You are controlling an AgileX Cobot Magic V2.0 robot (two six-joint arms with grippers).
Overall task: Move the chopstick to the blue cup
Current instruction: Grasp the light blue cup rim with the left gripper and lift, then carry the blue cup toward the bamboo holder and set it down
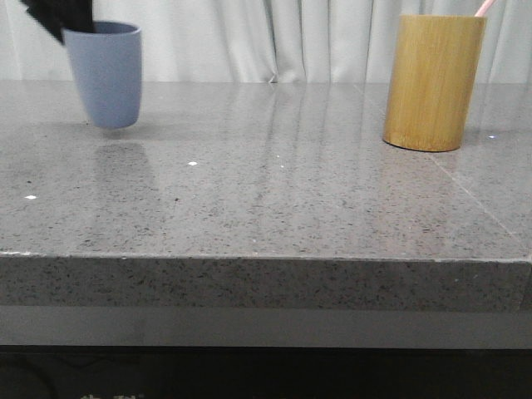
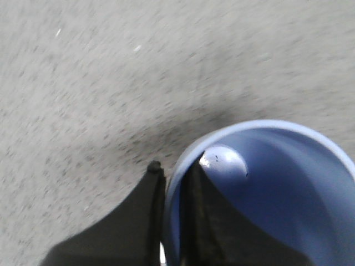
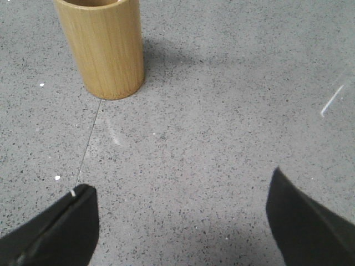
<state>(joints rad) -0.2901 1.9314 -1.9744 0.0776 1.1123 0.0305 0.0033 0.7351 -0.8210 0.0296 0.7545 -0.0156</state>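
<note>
The blue cup (image 1: 105,73) hangs at the far left of the grey stone table (image 1: 266,208), its base lifted just clear of the surface with a faint shadow under it. The left gripper (image 2: 173,221) is pinched on its rim, one dark finger outside the wall and one inside; in the front view only a black corner of that gripper (image 1: 58,17) shows at the cup's top left. From the left wrist the cup's (image 2: 266,194) inside is seen — smooth blue, with a pale glossy spot at the bottom and nothing else in it.

The bamboo holder (image 1: 432,81) stands upright at the far right of the table, well apart from the cup. A short pink tip of the chopstick (image 1: 485,7) pokes out above its rim at the right side, so the stick is in the holder.

Between the two containers the tabletop lies open, and the near edge runs straight across the front view with a broad bare band before it.

The right wrist view shows the holder (image 3: 102,47) from above and behind the right gripper (image 3: 183,221), whose two dark fingers are spread wide and hold nothing, over bare stone near the holder. The chopstick cannot be made out there, since the holder's mouth is cut off.
</note>
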